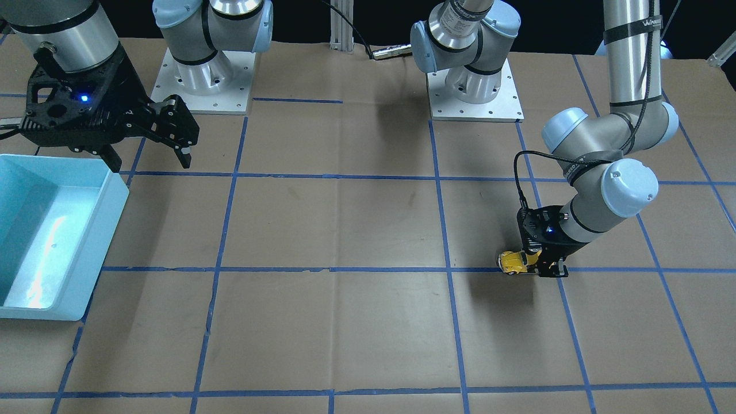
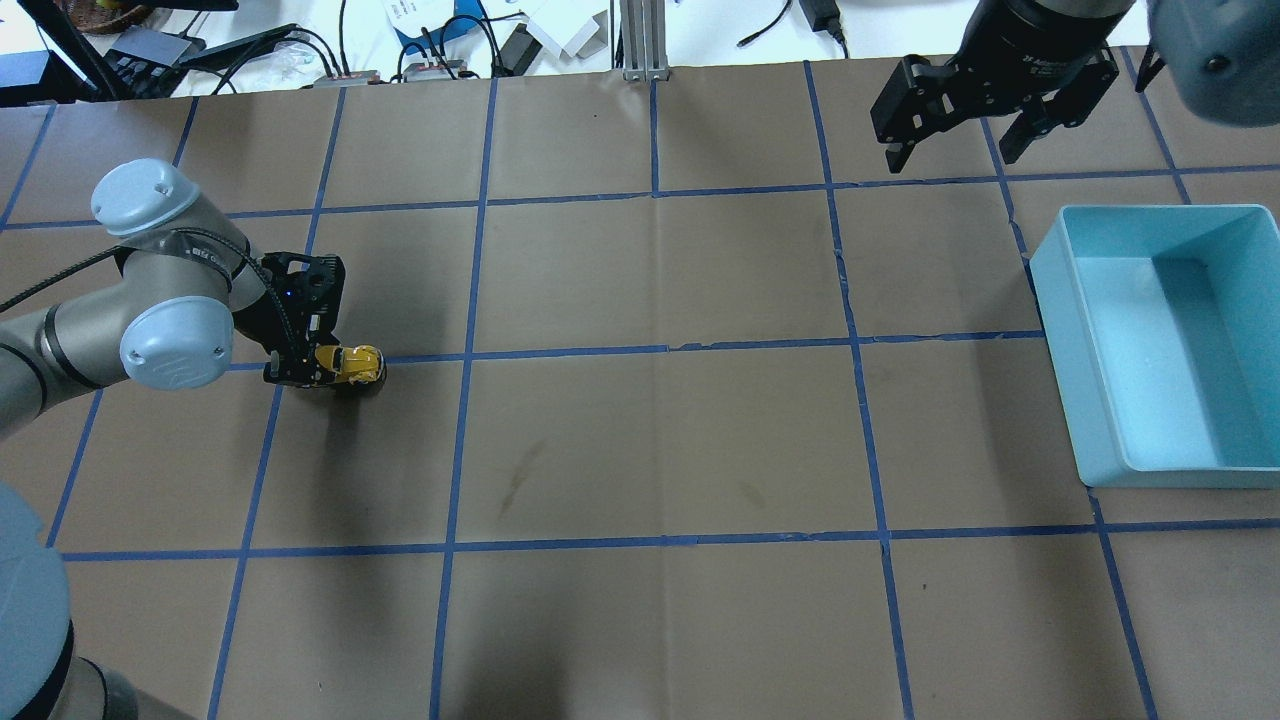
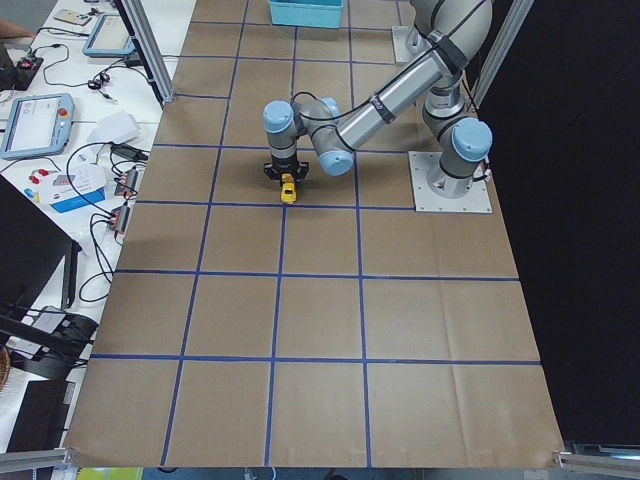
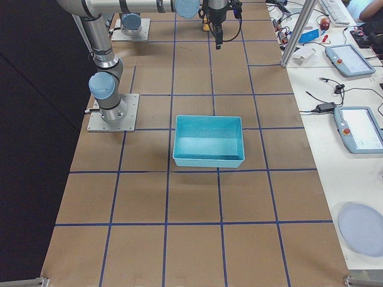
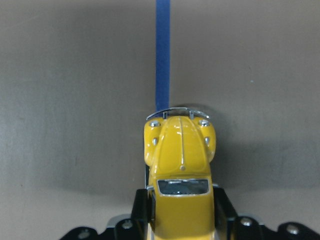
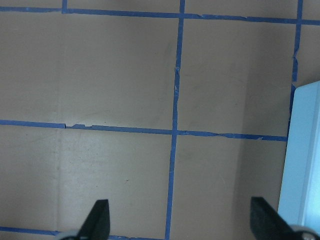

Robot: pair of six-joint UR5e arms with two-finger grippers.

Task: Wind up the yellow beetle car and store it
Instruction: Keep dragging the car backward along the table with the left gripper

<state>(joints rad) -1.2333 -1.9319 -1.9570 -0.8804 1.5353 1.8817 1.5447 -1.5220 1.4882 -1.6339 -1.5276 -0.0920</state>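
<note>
Overhead exterior view: left claw (image 2: 322, 366) pinches the yellow beetle car (image 2: 355, 362) by its rear, at the left of the table (image 2: 650, 430). Right claw (image 2: 955, 150) hangs spread. Dragged back with too little downward pressure, the wheels might skid instead of winding.

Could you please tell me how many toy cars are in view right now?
1. The yellow beetle car sits on a blue tape line on the robot's left side, gripped by the left gripper. The blue bin holds no car; none appears hidden.
</note>
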